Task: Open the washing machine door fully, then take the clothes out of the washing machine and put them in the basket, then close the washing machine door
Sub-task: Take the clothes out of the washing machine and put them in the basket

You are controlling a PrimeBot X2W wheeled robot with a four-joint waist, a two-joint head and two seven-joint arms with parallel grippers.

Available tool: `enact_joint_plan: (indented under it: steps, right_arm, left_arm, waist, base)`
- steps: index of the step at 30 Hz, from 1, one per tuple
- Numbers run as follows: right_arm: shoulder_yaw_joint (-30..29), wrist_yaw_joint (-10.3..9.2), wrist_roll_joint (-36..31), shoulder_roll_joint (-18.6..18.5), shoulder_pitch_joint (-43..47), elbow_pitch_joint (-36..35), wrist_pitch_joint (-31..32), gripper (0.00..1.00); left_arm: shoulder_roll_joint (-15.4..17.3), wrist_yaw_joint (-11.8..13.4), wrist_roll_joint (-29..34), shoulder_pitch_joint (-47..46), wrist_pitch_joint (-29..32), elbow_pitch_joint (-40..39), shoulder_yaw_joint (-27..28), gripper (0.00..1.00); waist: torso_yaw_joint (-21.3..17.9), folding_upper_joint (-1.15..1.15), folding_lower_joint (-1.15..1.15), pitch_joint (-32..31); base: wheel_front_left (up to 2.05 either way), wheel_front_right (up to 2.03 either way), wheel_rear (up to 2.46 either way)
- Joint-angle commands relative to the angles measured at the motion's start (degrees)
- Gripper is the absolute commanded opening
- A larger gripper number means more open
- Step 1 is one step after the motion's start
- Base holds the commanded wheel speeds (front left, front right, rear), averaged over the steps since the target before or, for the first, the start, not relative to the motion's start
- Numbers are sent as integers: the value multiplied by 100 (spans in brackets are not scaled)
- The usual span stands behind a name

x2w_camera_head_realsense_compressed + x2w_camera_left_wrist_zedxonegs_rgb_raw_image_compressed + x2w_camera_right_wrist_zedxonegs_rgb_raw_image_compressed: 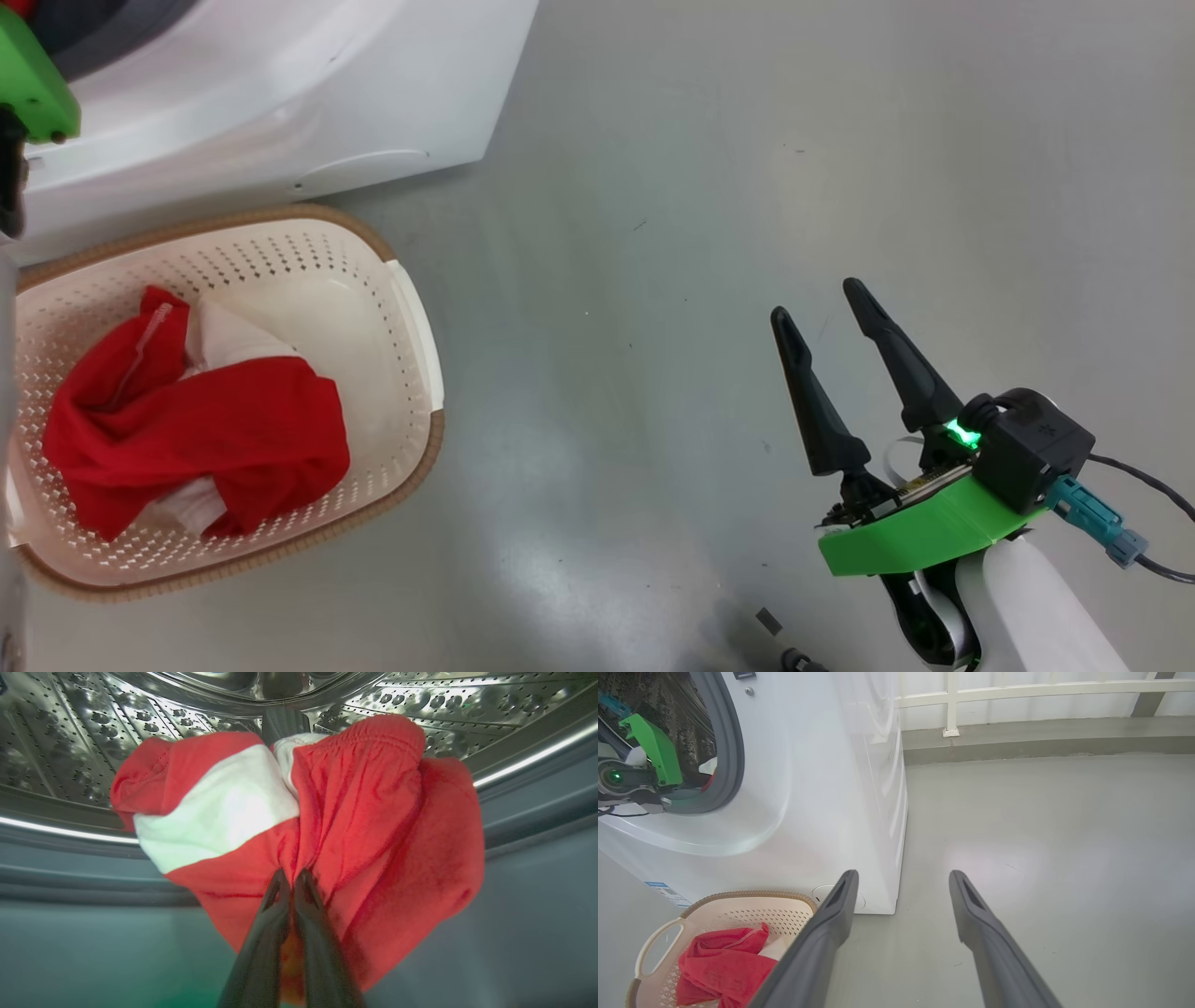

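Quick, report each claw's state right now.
Left claw: closed on the red garment inside the drum.
Right claw: open, holding nothing.

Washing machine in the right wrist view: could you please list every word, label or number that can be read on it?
No text can be read.
Blue label sticker, low on the front of the washing machine: print too small to read.
Small dark tag at the picture's top edge: cut off and blurred, unreadable.

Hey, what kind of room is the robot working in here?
Probably a laundry area, perhaps a test space: a white front-loading washing machine, a basket holding red clothes beside it, and a bare grey floor.
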Motion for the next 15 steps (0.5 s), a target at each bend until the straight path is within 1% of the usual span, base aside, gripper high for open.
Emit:
enact_joint_plan:
  steps: [1, 7, 14, 15]
  right_arm:
    - [112, 36, 47, -48, 8, -128, -37, 100]
    - [98, 36, 29, -48, 20, -123, -37, 100]
    - [51, 36, 14, -48, 18, -127, -37, 100]
    - [51, 36, 14, -48, 18, -127, -37, 100]
  left_arm:
    - [245, -57, 14, -113, -37, -78, 18, 0]
    - [206, -130, 22, -115, -295, -77, -67, 0]
    - [215, -206, 37, -104, -793, -173, -154, 0]
    - [215, -206, 37, -104, -793, -173, -154, 0]
  waist:
    - [13, 0, 0, -9]
    - [71, 0, 0, -34]
    - [185, 0, 0, -49]
    - [185, 0, 0, -49]
  base:
    - [0, 0, 0]
    - [0, 0, 0]
    - [0, 0, 0]
    - [0, 0, 0]
